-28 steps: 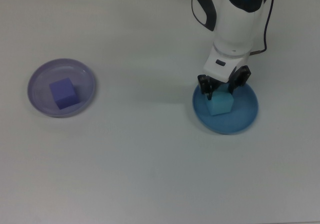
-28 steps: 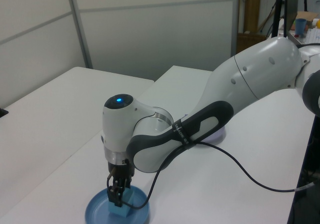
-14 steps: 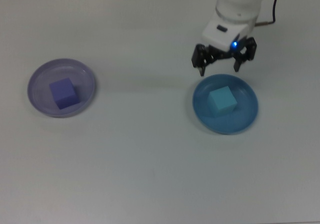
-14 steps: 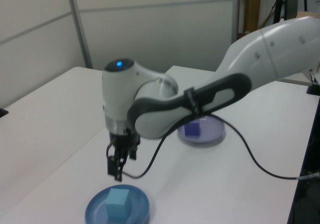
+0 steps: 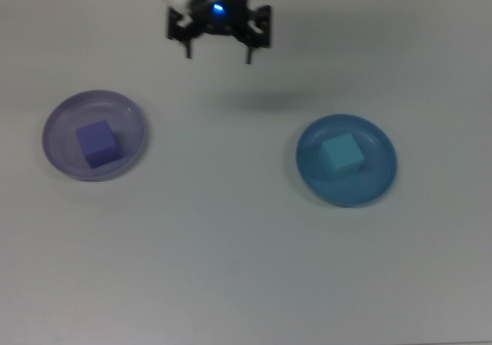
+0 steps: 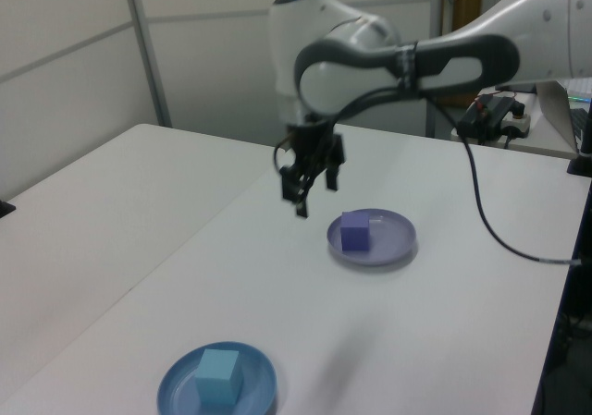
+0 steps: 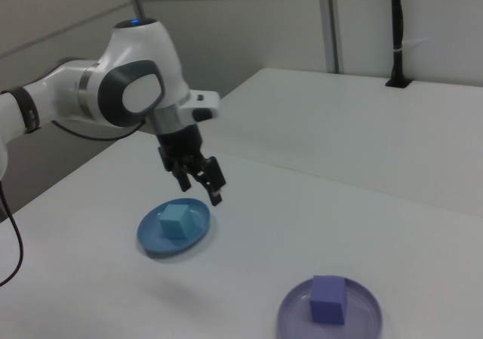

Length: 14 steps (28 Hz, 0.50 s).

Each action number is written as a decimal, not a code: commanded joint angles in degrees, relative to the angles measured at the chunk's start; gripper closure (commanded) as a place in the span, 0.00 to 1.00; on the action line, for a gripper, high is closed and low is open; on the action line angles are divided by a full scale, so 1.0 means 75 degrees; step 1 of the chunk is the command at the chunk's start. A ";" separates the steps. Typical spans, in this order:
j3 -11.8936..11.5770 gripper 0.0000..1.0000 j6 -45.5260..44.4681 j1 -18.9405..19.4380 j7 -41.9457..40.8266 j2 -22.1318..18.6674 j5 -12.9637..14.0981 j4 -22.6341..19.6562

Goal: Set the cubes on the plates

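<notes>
Both cubes seated, gripper empty

Already the teal cube [image 5: 341,154] sat in the blue plate [image 5: 380,184] and the purple cube [image 5: 98,142] in the lavender plate [image 5: 132,114]. Both looked matte, foam-like, probably light and slightly yielding, best pinched across flat opposite faces. Shallow, round, raised-rimmed, the plates seemed smooth plastic. Above the white table [image 5: 231,268], the gripper [image 5: 218,53] hung with jaws apart.

We find no readable text, label, brand, number or sign on anything in these views; any marking on the arm, if present, may be too faint to make out
</notes>
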 commanded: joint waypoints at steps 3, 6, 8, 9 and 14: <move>-0.0303 0.00 -0.0161 0.0084 -0.0050 -0.0306 0.0149 -0.0321; -0.0326 0.00 -0.0335 0.0037 -0.0038 -0.0574 0.0149 -0.0297; -0.0338 0.00 -0.0534 0.0013 -0.0120 -0.0798 0.0184 -0.0297; -0.0338 0.00 -0.0744 0.0002 -0.0155 -0.0891 0.0207 -0.0297; -0.0268 0.00 -0.0794 0.0037 -0.0132 -0.0916 0.0219 -0.0344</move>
